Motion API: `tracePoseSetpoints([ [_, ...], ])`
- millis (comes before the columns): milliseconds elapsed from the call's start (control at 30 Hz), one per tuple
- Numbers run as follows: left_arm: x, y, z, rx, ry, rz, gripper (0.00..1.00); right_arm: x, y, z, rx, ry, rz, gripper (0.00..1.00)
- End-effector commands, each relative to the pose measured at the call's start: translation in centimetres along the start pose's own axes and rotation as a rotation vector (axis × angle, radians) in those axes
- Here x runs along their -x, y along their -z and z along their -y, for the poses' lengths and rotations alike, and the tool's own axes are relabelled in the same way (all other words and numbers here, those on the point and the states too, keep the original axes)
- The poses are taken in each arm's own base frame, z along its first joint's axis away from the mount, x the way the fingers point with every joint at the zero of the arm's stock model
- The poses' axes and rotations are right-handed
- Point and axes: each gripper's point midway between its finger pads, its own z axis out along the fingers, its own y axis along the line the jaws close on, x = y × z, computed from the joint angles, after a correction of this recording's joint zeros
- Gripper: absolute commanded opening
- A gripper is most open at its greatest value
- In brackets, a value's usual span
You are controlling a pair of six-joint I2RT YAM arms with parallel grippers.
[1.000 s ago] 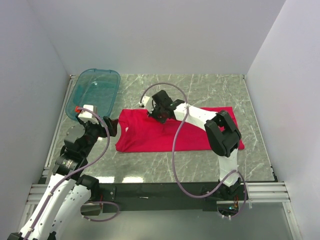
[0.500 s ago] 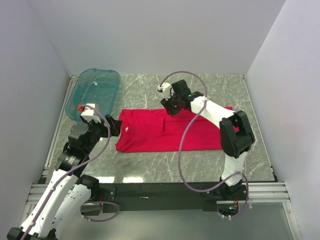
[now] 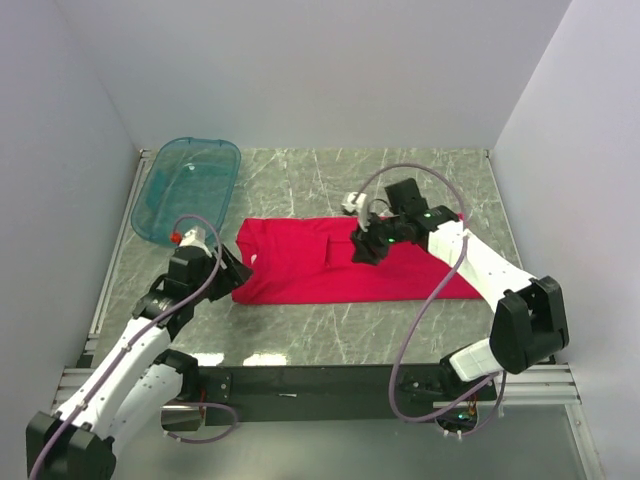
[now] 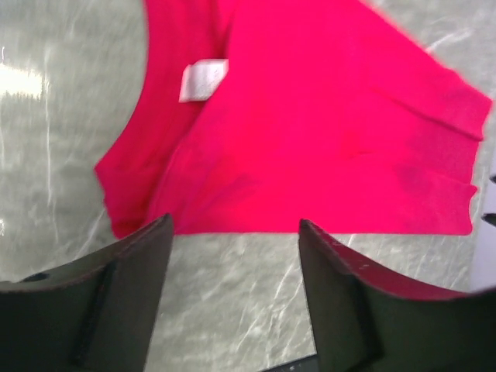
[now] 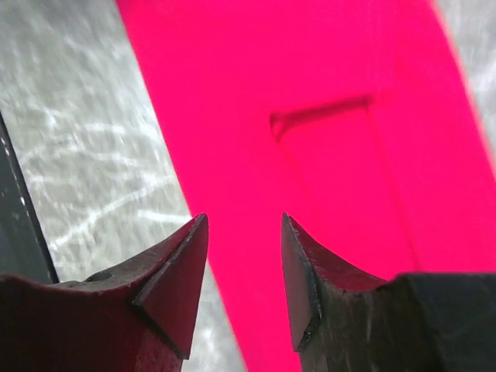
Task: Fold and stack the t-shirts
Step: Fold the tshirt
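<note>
The t-shirt [image 3: 320,275] lies flat on the table [image 3: 420,190] as a long red band, with its sides already turned in. The collar end with the white label [image 4: 203,79] points toward the left arm. The left gripper [image 4: 236,229] hangs low just in front of this end. Its fingers are spread wide and hold nothing, and the near edge of the cloth runs across just beyond the fingertips, with the collar corner ahead of the left finger. The right gripper [image 5: 244,221] is above the middle of the band. Its fingers are parted by a moderate gap and are also empty, the long edge of the cloth passes under the left finger, and a small folded flap [image 5: 333,147] lies ahead of the right finger. I think the step in hand is to fold the band across its length. To do it well, each gripper should come down on a corner or edge where it can take all the layers together, because a pinch on the top layer only would open the earlier folds. The cloth is soft and will sag, so the lifted end should travel low and straight and be laid down edge on edge. The teal tub [image 3: 190,180] stands close behind the left gripper and could be bumped.
</note>
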Motion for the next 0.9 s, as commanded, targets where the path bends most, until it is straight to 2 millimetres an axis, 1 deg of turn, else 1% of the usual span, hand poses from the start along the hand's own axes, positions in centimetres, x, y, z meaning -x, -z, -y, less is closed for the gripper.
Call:
tracePoseSetpoints([
  [0,-1.1,-0.6,-0.8,0.051,0.092,-0.047,0.69,-2.7,2.5,1.5,-0.054,-0.103,-0.003,0.49],
  [33,-1.4,-1.0,-1.1,0.069,0.102,-0.065,0.68,-3.1,3.1,1.9,-0.075,-0.123,-0.003,0.49],
  [67,-1.4,-1.3,-1.3,0.079,0.104,-0.065,0.65,-4.2,3.4,2.1,-0.095,-0.147,-0.022,0.49],
  [100,-1.5,-1.5,-1.6,0.098,0.105,-0.071,0.64,-5.0,3.9,2.8,-0.123,-0.174,-0.029,0.49],
  [167,-2.3,-2.1,-3.0,0.171,0.114,-0.102,0.6,-6.3,4.2,2.9,-0.14,-0.196,-0.048,0.49],
  [200,-2.5,-2.2,-3.4,0.195,0.123,-0.114,0.59,-6.7,4.5,3.1,-0.153,-0.213,-0.054,0.49],
  [233,-2.6,-2.4,-4.3,0.243,0.122,-0.11,0.58,-7.0,4.6,3.2,-0.153,-0.221,-0.054,0.49],
  [267,-2.7,-2.3,-4.7,0.271,0.123,-0.115,0.57,-6.8,4.8,3.3,-0.155,-0.225,-0.049,0.49],
  [300,-2.3,-2.4,-4.9,0.29,0.123,-0.096,0.57,-6.8,4.9,3.3,-0.151,-0.233,-0.047,0.49],
  [433,-1.7,-2.3,-5.1,0.303,0.123,-0.062,0.57,-7.0,5.0,3.4,-0.147,-0.248,-0.048,0.49],
  [600,-2.5,-3.0,-5.1,0.285,0.101,-0.104,0.55,-7.5,5.0,3.6,-0.146,-0.264,-0.06,0.49],
  [667,-2.8,-3.4,-4.9,0.265,0.09,-0.125,0.5,-7.5,5.1,3.6,-0.144,-0.27,-0.058,0.49],
  [700,-3.0,-3.5,-5.0,0.266,0.081,-0.131,0.49,-7.5,5.2,3.7,-0.149,-0.269,-0.054,0.48],
  [767,-3.0,-3.7,-5.0,0.267,0.075,-0.137,0.43,-7.6,5.3,3.7,-0.15,-0.275,-0.054,0.48],
  [800,-3.0,-3.8,-5.0,0.265,0.069,-0.138,0.42,-7.7,5.4,3.8,-0.151,-0.28,-0.055,0.48],
  [867,-2.9,-3.8,-4.8,0.259,0.062,-0.137,0.35,-7.7,5.5,3.8,-0.152,-0.284,-0.053,0.48],
])
